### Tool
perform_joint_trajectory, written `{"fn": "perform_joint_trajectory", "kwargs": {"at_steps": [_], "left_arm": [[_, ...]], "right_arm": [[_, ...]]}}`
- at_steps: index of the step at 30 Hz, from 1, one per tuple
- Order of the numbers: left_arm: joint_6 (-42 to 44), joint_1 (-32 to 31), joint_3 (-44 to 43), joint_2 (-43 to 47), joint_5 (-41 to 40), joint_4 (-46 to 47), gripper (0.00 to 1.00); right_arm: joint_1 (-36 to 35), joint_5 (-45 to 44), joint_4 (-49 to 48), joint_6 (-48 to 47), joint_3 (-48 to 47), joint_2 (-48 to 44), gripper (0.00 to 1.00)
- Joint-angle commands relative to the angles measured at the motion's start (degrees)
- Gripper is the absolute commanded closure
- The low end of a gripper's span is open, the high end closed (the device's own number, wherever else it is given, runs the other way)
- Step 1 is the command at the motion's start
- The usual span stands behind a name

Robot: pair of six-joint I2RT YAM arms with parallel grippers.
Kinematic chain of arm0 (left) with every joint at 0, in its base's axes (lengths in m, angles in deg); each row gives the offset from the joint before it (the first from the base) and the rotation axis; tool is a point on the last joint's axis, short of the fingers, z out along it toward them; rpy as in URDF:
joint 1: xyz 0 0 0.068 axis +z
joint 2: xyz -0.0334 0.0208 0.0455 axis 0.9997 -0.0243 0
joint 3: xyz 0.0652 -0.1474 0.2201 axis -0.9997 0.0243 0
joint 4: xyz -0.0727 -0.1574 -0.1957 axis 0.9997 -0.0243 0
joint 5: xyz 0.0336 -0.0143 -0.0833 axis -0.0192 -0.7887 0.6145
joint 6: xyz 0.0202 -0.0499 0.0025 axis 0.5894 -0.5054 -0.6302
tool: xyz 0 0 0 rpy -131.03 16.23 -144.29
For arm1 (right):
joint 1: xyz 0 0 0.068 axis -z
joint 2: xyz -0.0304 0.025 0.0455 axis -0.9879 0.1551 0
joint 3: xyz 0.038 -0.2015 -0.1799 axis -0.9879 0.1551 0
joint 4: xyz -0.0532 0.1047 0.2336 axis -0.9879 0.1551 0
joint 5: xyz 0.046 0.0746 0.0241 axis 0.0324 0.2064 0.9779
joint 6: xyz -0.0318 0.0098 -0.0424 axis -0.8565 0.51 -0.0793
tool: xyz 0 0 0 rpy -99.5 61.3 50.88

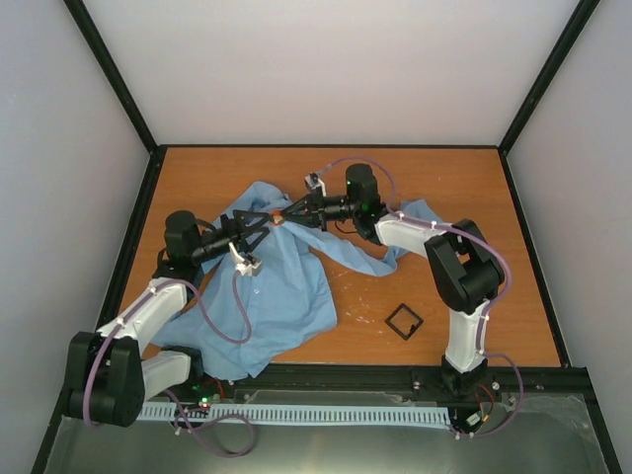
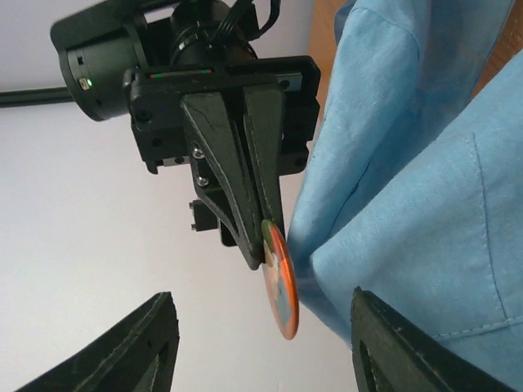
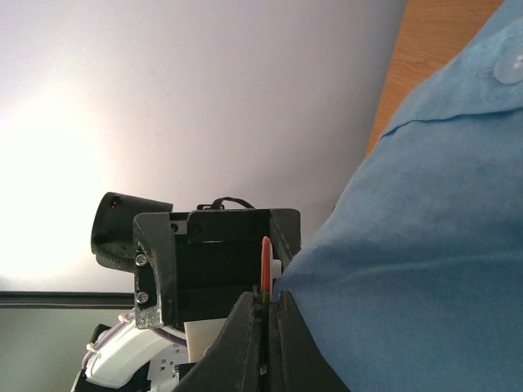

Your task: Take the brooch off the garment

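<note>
The light blue garment (image 1: 281,286) lies crumpled on the wooden table (image 1: 444,188), with one fold lifted up between the two grippers. The brooch (image 1: 277,220) is a small round disc with an orange rim. My right gripper (image 1: 287,216) is shut on its edge. In the left wrist view the brooch (image 2: 279,282) hangs from those closed fingers, right against the blue fabric (image 2: 425,204). In the right wrist view it shows edge-on (image 3: 265,260) above my shut right gripper (image 3: 264,318), beside the cloth (image 3: 425,269). My left gripper (image 1: 263,226) is open, its fingers (image 2: 392,343) straddling the brooch and the fold.
A small black hollow square frame (image 1: 404,321) lies on the table at the front right. White walls with black posts enclose the table. A white slotted cable track (image 1: 326,415) runs along the near edge.
</note>
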Motion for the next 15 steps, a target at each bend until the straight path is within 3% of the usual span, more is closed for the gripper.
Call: {"fn": "perform_joint_trajectory", "kwargs": {"at_steps": [1, 11, 15], "left_arm": [[2.64, -0.36, -0.01, -1.52, -0.58, 4.98, 0.45], [2.38, -0.36, 0.61, -3.34, -1.66, 11.86, 0.69], [2.28, -0.36, 1.3, -3.39, -1.5, 12.72, 0.7]], "right_arm": [[-1.01, -0.11, -3.54, 1.4, -0.03, -0.75, 0.97], [-1.78, -1.14, 1.6, -2.09, -2.16, -0.75, 0.97], [-2.01, -1.19, 0.17, -0.52, -2.36, -0.01, 0.97]]}}
